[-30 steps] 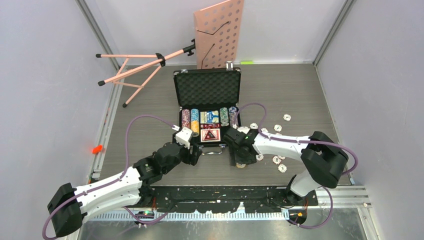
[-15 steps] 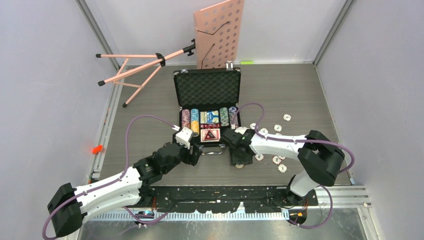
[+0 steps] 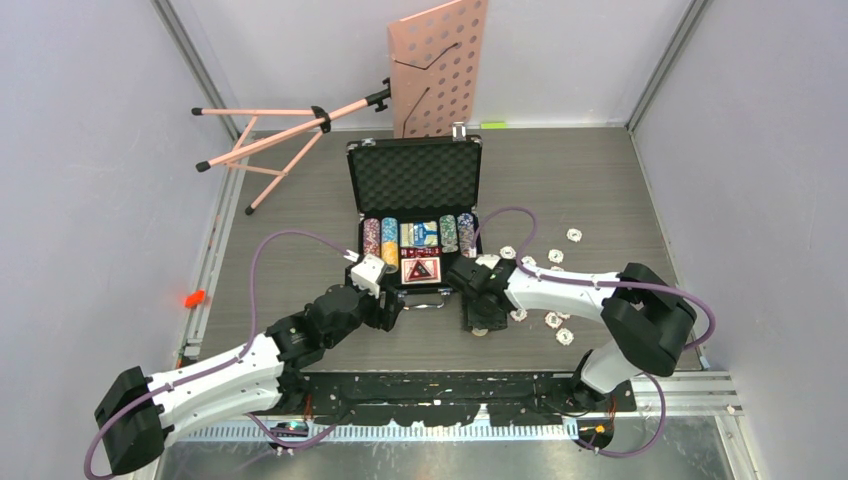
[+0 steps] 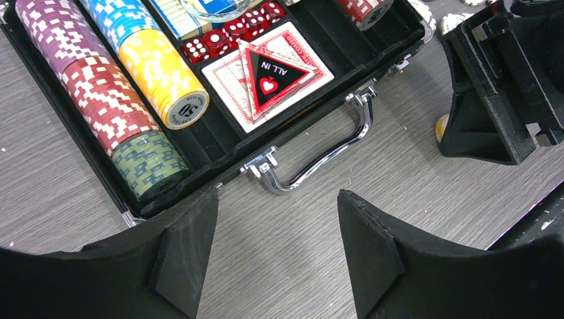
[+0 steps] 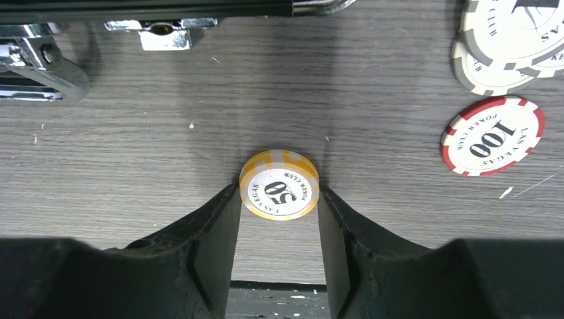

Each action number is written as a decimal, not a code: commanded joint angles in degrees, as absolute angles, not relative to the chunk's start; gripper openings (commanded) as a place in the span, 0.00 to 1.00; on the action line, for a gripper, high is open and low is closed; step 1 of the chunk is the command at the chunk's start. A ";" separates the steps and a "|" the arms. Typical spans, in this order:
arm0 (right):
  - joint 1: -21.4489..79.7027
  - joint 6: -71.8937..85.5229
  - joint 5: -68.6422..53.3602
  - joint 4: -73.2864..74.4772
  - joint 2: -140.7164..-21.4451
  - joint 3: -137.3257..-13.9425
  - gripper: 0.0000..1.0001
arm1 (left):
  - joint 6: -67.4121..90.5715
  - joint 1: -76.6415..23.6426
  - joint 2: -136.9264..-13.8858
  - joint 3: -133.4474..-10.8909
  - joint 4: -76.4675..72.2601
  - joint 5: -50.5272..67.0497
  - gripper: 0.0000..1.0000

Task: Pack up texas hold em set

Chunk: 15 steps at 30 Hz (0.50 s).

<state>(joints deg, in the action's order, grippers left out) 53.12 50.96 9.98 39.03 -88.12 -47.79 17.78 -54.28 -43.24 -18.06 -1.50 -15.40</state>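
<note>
Case on table, loose chips right of it, one chip inside right claw, seemingly touching.

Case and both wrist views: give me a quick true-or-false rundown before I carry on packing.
1. The case is closed. False: the case stands open, with its foam-lined lid up.
2. The right jaws grip a yellow 50 chip lying on the table. True.
3. The left jaws hold the case handle. False: they are open and empty, short of the handle.
4. A red 100 chip lies loose on the table. True.
5. The red dice are in the case. True.
</note>
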 commanded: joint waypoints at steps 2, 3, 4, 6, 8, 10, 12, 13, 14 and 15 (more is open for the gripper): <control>52.71 52.06 7.88 33.05 -92.41 -43.98 0.47 | 17.80 -54.40 -42.73 -18.02 -3.91 -15.38 0.69; 52.33 52.14 6.80 32.30 -92.58 -43.57 0.45 | 17.84 -54.40 -42.72 -18.02 -3.87 -15.38 0.69; 52.14 52.28 6.48 30.97 -92.56 -42.88 0.44 | 17.91 -54.40 -42.76 -18.02 -3.91 -15.38 0.69; 51.83 52.56 6.09 29.91 -91.64 -42.15 0.40 | 18.01 -54.40 -42.80 -17.97 -3.87 -15.38 0.69; 51.52 52.76 6.00 29.58 -90.09 -41.95 0.39 | 18.10 -54.40 -42.94 -17.93 -4.00 -15.31 0.69; 51.29 53.04 5.79 29.48 -88.24 -42.00 0.37 | 18.18 -54.40 -43.10 -17.93 -4.26 -15.21 0.69; 51.10 53.58 5.67 29.46 -85.86 -42.37 0.36 | 18.34 -54.40 -43.64 -18.06 -4.66 -14.18 0.69; 51.04 53.77 5.64 29.50 -85.07 -42.65 0.35 | 18.72 -54.40 -44.06 -18.25 -4.81 -13.59 0.69; 50.88 54.38 5.58 29.70 -83.43 -42.81 0.35 | 19.06 -54.40 -44.57 -18.48 -4.83 -13.31 0.69; 50.80 54.82 5.56 29.79 -82.63 -43.14 0.34 | 19.38 -54.40 -45.13 -18.80 -4.83 -12.90 0.69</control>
<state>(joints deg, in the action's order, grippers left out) 51.13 51.70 6.46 35.29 -84.38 -44.53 18.02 -54.28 -43.77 -18.06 -1.65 -14.79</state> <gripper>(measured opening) 0.487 0.689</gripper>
